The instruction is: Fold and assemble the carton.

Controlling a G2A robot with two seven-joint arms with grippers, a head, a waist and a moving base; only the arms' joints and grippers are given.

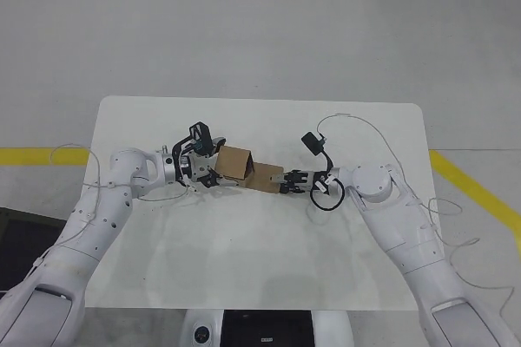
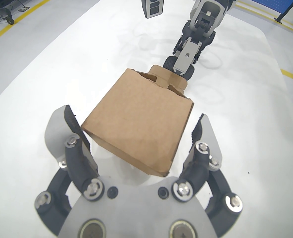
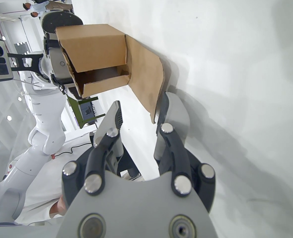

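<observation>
A brown carton [image 1: 239,165] lies on its side in the middle of the white table [image 1: 243,260], with one end open and a flap [image 3: 146,80] sticking out of it. My left gripper [image 1: 204,169] is open and straddles the carton's closed end [image 2: 136,125]. One pad [image 2: 73,125] touches a corner and the other pad [image 2: 197,130] stands a little off. My right gripper [image 1: 286,182] is open at the opposite end. The flap's outer edge sits between its fingers, close against one finger [image 3: 168,110]. The left wrist view shows that gripper [image 2: 180,69] at the flap's tip.
The carton and both grippers sit toward the far half of the table. There is bare tabletop in front of them [image 1: 260,252] and to either side. Yellow floor tape [image 1: 26,156] runs past the table's ends.
</observation>
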